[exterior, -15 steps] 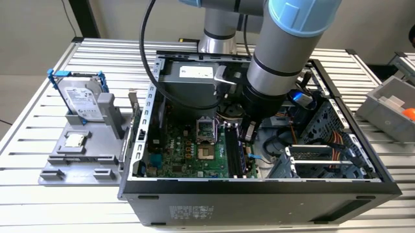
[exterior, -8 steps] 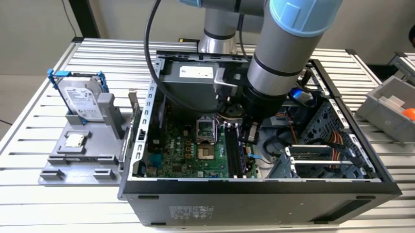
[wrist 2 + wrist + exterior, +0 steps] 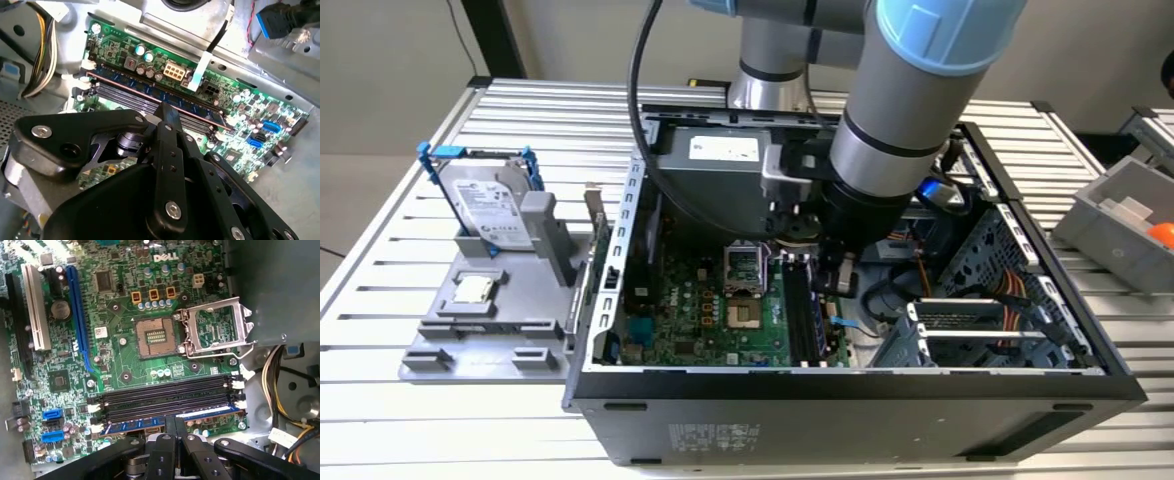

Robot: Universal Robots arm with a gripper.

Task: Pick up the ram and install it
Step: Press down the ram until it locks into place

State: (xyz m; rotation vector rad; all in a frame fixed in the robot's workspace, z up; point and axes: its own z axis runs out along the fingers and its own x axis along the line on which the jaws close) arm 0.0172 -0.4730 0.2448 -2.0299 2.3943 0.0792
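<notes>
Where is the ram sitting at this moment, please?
The ram lies along the memory slots on the motherboard inside the open computer case, in the slot nearest the gripper, which is directly over it in both wrist views.

Ram (image 3: 160, 97) (image 3: 207, 413): dark blue-green stick, on edge in outermost slot.

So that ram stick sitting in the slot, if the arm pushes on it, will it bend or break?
The ram looks like a thin, long circuit board standing on edge in a motherboard slot, so it is probably stiff lengthwise but could flex or crack under sideways force. It seems light. The gripper sits right over it; an even, straight push seems safest.
</notes>
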